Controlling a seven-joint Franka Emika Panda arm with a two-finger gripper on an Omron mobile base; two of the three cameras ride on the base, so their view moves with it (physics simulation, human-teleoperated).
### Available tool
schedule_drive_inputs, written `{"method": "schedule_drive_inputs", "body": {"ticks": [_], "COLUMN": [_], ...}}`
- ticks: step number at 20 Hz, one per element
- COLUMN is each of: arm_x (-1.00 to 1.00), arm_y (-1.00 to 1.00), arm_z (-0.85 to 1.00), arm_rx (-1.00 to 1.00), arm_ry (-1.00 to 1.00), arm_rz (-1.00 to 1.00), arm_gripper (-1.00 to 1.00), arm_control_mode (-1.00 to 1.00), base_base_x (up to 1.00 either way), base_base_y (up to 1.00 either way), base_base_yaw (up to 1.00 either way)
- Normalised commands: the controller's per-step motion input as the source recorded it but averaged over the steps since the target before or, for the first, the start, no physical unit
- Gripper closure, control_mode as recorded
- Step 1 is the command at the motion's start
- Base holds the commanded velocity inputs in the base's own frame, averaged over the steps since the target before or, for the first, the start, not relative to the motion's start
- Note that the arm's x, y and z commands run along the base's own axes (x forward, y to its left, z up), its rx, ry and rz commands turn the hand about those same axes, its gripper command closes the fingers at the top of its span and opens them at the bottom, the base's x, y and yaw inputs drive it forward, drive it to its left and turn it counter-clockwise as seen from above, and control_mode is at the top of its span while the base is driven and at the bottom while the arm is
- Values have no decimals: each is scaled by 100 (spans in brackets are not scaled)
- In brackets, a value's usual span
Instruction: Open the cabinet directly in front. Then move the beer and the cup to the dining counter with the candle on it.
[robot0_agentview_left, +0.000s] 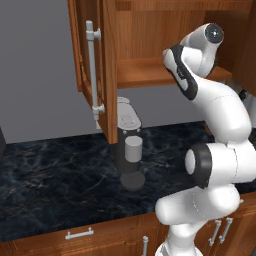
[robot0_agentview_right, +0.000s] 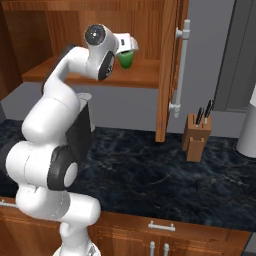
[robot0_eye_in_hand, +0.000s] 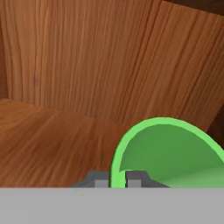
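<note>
The cabinet stands open, its left door (robot0_agentview_left: 107, 65) and right door (robot0_agentview_right: 169, 70) swung out and its wooden shelf (robot0_agentview_right: 95, 75) bare in front. The green cup (robot0_agentview_right: 126, 59) stands on that shelf near the right door. My gripper (robot0_agentview_right: 126, 51) reaches down onto it from above. In the hand view the cup (robot0_eye_in_hand: 175, 153) lies at the lower right, and my gripper (robot0_eye_in_hand: 117, 178) is shut on its near rim, one finger inside and one outside. The beer, the dining counter and the candle are out of view.
A black marble counter (robot0_agentview_left: 55, 175) runs below the cabinet. A coffee machine (robot0_agentview_left: 127, 150) stands on it under the left door, and a knife block (robot0_agentview_right: 196, 135) sits right of the right door. The long door handles (robot0_agentview_left: 92, 70) (robot0_agentview_right: 181, 70) jut outward.
</note>
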Motion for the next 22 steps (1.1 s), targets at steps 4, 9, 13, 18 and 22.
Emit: {"method": "schedule_drive_inputs", "body": {"ticks": [4, 9, 13, 18, 22], "arm_x": [-88, -100, -100, -100, -100], "arm_y": [0, 0, 0, 0, 2], "arm_z": [18, 76, 49, 13, -8], "arm_rx": [7, 14, 14, 3, 0], "arm_ry": [-18, -27, -8, 22, 36], "arm_rz": [0, 0, 0, 0, 0], "arm_gripper": [100, 100, 100, 100, 100], "arm_control_mode": [-100, -100, -100, -100, -100], "base_base_x": [0, 0, 0, 0, 0], "base_base_y": [0, 0, 0, 0, 0], "base_base_yaw": [0, 0, 0, 0, 0]}}
